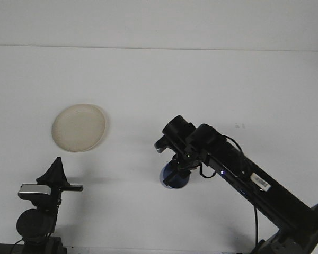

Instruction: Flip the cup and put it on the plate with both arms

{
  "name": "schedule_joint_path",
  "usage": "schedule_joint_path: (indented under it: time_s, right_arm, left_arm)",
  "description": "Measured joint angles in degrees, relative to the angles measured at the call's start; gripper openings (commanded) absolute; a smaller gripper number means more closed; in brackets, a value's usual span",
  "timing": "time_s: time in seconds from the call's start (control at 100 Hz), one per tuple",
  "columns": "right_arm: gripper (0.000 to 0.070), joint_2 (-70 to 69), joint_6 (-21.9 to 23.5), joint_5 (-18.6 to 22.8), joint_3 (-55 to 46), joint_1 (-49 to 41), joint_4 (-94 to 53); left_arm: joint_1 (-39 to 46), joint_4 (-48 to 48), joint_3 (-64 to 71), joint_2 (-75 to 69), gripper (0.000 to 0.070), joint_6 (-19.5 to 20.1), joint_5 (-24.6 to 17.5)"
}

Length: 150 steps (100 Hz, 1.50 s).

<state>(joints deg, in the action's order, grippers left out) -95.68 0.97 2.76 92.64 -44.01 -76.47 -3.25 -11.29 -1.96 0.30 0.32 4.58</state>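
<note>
A round beige plate [78, 127] lies on the white table at the left. My right arm reaches across to the middle of the table, and its gripper [176, 169] points down, shut on a blue cup [173, 181]. The cup is low over the table, well right of the plate; the gripper hides its upper part, so which way it faces is unclear. My left gripper [58, 161] rests at the lower left, below the plate, its fingers meeting in one point with nothing between them.
The white table [159, 84] runs back to a pale wall. The right arm's black links [254, 182] slant from the lower right corner towards the centre.
</note>
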Motion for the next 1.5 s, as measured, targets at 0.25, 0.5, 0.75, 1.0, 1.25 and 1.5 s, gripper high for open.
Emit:
schedule_joint_path:
  time_s: [0.25,0.5,0.75,1.0,1.25,1.5]
  right_arm:
    - [0.0004,-4.55,-1.27,0.0,0.0,-1.57,-0.02]
    - [0.0004,-8.24,-1.84,0.07,0.0,-2.1,-0.02]
    - [0.0009,-8.96,-2.27,0.07,0.0,-2.45,-0.02]
    - [0.0092,-9.05,-2.71,0.2,0.0,-2.71,0.02]
    - [0.02,-9.05,-2.71,0.2,0.0,-2.73,0.07]
    - [0.0441,-9.05,-2.69,0.2,0.0,-2.73,0.17]
  left_arm:
    - [0.0,0.0,0.0,0.0,0.0012,0.0,0.0]
    - [0.0,0.0,0.0,0.0,0.0012,0.0,0.0]
    - [0.0,0.0,0.0,0.0,0.0012,0.0,0.0]
    - [0.0,0.0,0.0,0.0,0.0012,0.0,0.0]
    - [0.0,-0.02,0.0,0.0,0.0012,0.0,0.0]
    - [0.0,0.0,0.0,0.0,0.0012,0.0,0.0]
